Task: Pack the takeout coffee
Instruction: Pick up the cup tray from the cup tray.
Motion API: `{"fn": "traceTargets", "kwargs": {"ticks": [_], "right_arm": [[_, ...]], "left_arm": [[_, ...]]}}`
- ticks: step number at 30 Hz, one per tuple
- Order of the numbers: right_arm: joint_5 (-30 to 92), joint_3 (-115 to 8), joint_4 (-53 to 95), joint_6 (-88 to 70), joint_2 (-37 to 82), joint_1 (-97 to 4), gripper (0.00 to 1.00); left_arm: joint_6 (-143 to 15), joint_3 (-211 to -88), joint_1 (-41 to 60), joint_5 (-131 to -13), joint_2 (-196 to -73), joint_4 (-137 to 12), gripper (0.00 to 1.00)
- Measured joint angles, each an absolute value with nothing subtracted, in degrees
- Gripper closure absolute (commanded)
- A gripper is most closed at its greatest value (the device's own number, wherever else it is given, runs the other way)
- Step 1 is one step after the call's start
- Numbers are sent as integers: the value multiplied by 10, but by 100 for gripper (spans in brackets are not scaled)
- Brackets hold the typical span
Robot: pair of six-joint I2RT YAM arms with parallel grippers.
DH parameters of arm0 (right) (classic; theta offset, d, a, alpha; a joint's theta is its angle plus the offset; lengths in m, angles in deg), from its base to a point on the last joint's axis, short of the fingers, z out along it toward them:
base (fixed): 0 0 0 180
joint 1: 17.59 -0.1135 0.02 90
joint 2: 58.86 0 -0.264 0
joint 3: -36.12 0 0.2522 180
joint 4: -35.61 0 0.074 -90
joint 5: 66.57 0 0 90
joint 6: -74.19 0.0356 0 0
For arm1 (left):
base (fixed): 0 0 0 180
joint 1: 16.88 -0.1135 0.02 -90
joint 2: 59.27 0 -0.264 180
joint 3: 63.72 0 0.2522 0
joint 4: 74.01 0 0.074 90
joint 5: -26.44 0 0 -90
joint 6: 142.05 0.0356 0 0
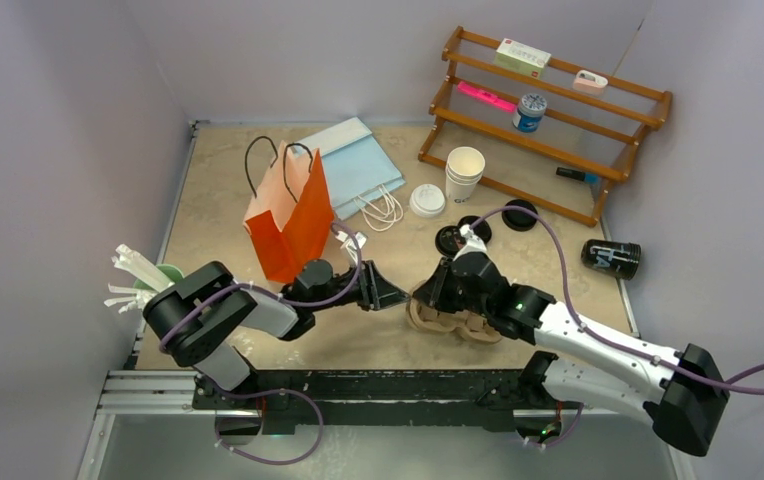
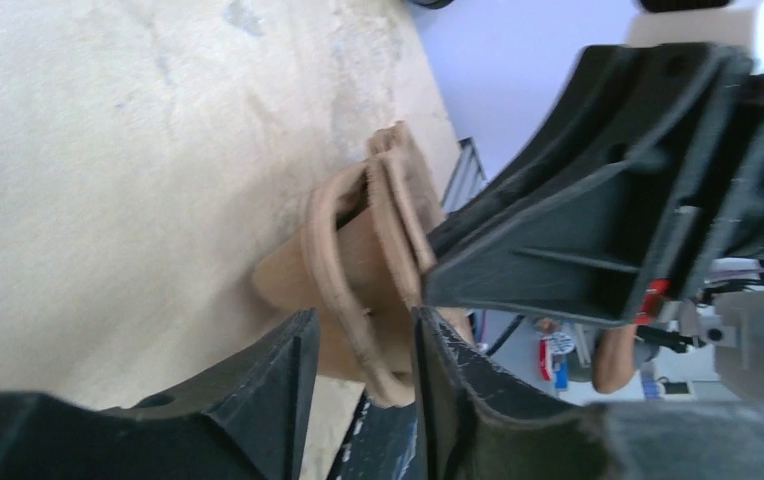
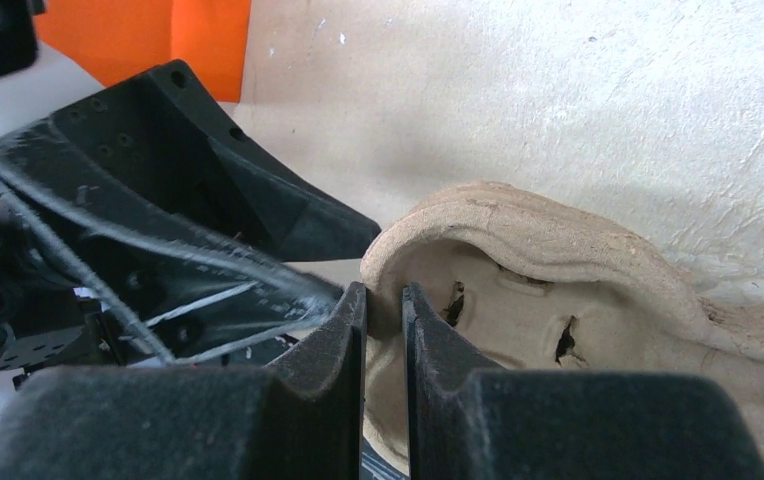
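brown pulp carrier (image 1: 458,325) is held up over the near edge of the sandy table (image 1: 220,190), with two robot arms working at one end of it and the packing job barely begun. the right gripper (image 3: 385,300) is closed down thin on the carrier's rim, the moulded edge pinched between its pads. the left gripper (image 2: 363,345), just beside it at the same end, has its jaws partly parted with the rim between them, and no firm pinch shows there. the cup well seen from the right wrist is empty.

the takeout coffee itself is nowhere near the arms. the one black cup (image 1: 610,257) in view lies on its side by the table's right edge, well apart from both grippers. three black lids (image 1: 520,214) lie loose on the table between the carrier and the wooden rack (image 1: 548,120), near a stack of white paper cups (image 1: 464,172) and a white lid (image 1: 426,200). the orange bag (image 1: 288,225) stands upright to the left of the carrier, handles up. what it holds, if anything, cannot be seen.

on this showing nothing is packed yet. left to do, by judgement: settle the carrier, stand the cup up, lid it, seat it in a well and get the load into the bag.
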State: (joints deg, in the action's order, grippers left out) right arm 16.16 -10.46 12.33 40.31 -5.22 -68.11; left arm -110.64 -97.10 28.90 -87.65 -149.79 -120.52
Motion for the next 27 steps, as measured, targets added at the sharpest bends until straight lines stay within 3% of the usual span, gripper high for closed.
{"fn": "traceTargets", "kwargs": {"ticks": [5, 15, 19, 27], "right_arm": [[170, -104, 139, 403, -29, -682, 85], [169, -104, 149, 403, -27, -682, 85], [168, -104, 149, 403, -27, -681, 84], [167, -104, 144, 403, -29, -681, 85]], "left_arm": [[-1139, -966, 289, -895, -1529, -1300, 58], [-1166, -963, 289, -918, -1566, -1367, 81], [-1169, -962, 289, -917, -1566, -1366, 94], [-1169, -962, 288, -917, -1566, -1358, 100]]}}
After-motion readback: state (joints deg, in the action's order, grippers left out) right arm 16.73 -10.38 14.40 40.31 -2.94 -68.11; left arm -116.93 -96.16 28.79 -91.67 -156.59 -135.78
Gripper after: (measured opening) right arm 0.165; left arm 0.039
